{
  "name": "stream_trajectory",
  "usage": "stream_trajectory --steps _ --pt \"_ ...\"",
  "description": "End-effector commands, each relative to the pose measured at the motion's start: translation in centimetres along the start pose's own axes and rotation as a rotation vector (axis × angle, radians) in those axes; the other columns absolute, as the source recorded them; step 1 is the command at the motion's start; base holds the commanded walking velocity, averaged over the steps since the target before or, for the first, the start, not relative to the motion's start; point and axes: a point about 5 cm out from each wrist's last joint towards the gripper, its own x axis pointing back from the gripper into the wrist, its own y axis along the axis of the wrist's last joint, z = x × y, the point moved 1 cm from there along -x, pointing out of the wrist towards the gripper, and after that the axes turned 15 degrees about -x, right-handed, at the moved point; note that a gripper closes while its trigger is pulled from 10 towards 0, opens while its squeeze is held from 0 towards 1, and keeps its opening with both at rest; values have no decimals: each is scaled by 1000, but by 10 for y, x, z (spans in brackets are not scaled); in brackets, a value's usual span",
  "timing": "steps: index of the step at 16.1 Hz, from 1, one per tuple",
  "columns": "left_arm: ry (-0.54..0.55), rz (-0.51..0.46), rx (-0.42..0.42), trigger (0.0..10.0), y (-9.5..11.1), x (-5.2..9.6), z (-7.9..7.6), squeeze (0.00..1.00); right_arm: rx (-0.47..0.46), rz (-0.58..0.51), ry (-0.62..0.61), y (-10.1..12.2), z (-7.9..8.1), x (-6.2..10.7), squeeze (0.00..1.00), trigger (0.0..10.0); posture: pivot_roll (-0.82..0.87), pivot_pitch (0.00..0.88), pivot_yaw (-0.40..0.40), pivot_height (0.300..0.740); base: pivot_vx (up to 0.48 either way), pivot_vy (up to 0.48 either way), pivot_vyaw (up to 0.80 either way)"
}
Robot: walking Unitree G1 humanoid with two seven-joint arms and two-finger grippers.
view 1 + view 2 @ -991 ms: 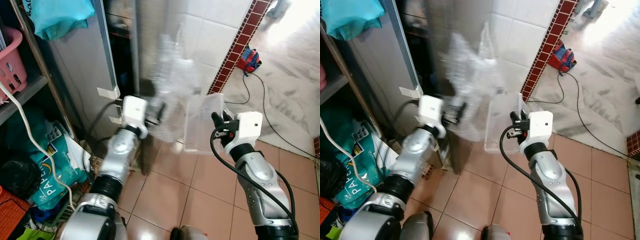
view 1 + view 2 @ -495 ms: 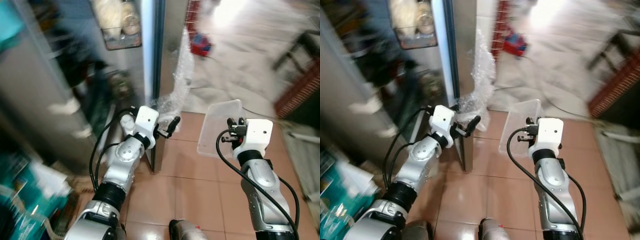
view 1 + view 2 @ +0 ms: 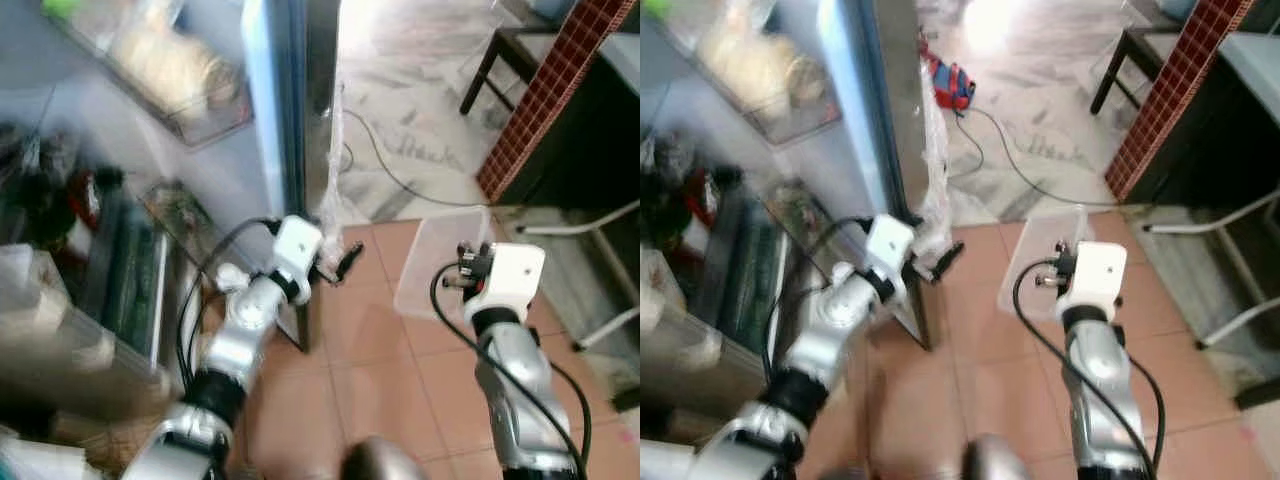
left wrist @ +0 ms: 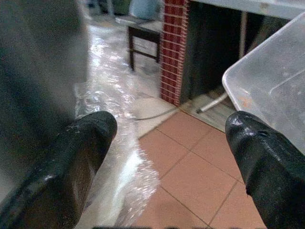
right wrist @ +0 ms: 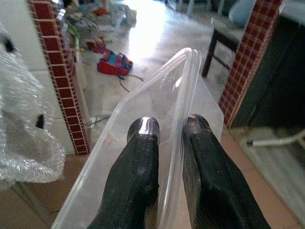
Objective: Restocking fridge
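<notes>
Right gripper (image 5: pixel 164 131) pinches the rim of a clear, rigid plastic tub (image 3: pixel 432 262): light, slippery, likely empty. Left gripper (image 4: pixel 169 138), fingers spread, holds nothing beside the open fridge (image 3: pixel 285 120).

Terracotta tiled floor (image 3: pixel 375 370); red brick pillar (image 3: pixel 530 100); dark wooden stool (image 3: pixel 500 60); glare on pale marble floor (image 3: pixel 1040 130)

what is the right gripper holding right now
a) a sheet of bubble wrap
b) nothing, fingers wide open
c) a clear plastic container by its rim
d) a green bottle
c: in the right wrist view the right gripper has its two black fingers pinched on the rim of the clear plastic container, and the head views show that tub held up at the same gripper.
</notes>
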Motion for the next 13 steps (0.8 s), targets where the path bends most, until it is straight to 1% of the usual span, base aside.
stream_trajectory --steps 1,3,10,12,13 --pt "-27 -6 -9 10000 5 -5 -8 0 13 2 -58 0 -14 2 0 10000 -28 101 21 740 379 0 0" --pt "-30 -7 -12 10000 6 -5 -9 0 8 1 -61 -1 -14 2 0 10000 -27 101 23 740 384 0 0" --pt "-35 -4 -20 10000 7 -8 -10 0 3 2 -78 -2 -15 2 0 10000 -28 100 26 740 386 0 -472" --pt "-37 5 -37 10000 5 -8 -10 0 5 1 -81 -2 -16 1 0 10000 -29 96 26 740 384 0 -478" --pt "-30 10 -42 10000 5 -8 -9 0 4 -3 -79 -1 -16 0 0 10000 -30 95 26 740 386 0 0"
